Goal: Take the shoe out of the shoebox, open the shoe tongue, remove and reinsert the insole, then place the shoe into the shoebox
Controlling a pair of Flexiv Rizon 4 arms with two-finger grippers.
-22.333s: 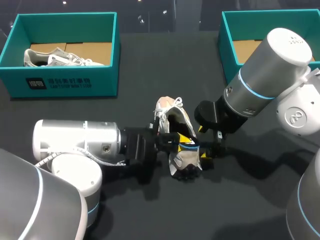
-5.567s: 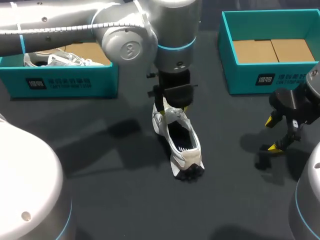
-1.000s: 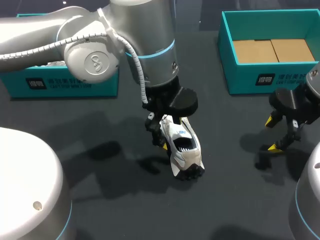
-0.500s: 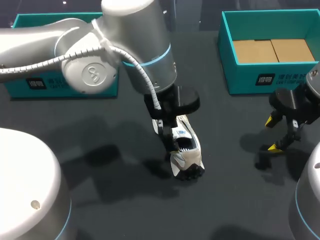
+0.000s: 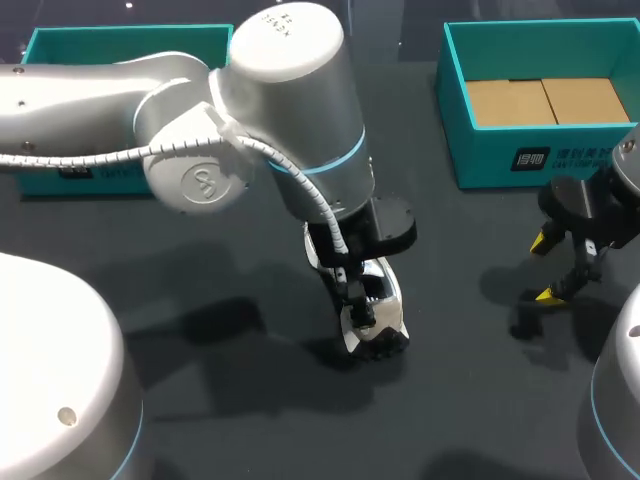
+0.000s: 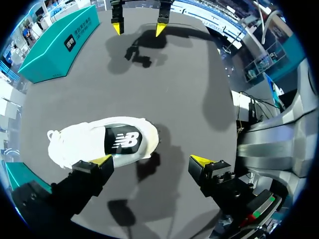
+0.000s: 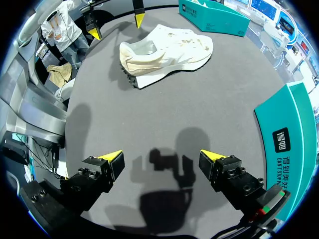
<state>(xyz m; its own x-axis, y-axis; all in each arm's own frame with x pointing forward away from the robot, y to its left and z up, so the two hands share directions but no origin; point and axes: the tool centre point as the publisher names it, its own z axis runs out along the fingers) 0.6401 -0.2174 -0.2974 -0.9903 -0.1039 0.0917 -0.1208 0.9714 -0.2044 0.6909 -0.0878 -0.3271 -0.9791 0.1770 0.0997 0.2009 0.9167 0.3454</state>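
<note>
Bench: a dark bench (image 5: 250, 420) carries everything; the shoe stands near its middle and the two boxes are at the far edge.
Step in hand: I judge that the insole is back inside and that the shoe must now be grasped and brought to a box.
How to do it well: lower the left jaws until both tips stand on the two sides of the heel part, then close firmly on the stiff collar and not on the soft tongue. Lift straight up, so that the sole does not drag on the bench. The shoe is light and can tip if only one tip pushes it.
Left arm (image 5: 290, 120): it comes in from the left and bends down steeply over the shoe, the wrist pointing almost straight at the bench.
Left jaws: open wide and holding nothing. One yellow tip (image 6: 103, 160) is at the side of the shoe; the other is well apart from it. I cannot tell if the near tip touches.
Shoe (image 5: 385, 312): white, upright on its sole, under the left wrist. A dark patch in its opening (image 6: 123, 141) seems to be the insole.
Right arm (image 5: 590, 210): low at the right side, away from the shoe.
Right jaws: open, with only bare bench between the tips (image 7: 112, 155).
Right shoebox (image 5: 500, 150): teal, far right, with nothing in it.
Left shoebox (image 5: 100, 33): far left, mostly hidden behind the left arm.
</note>
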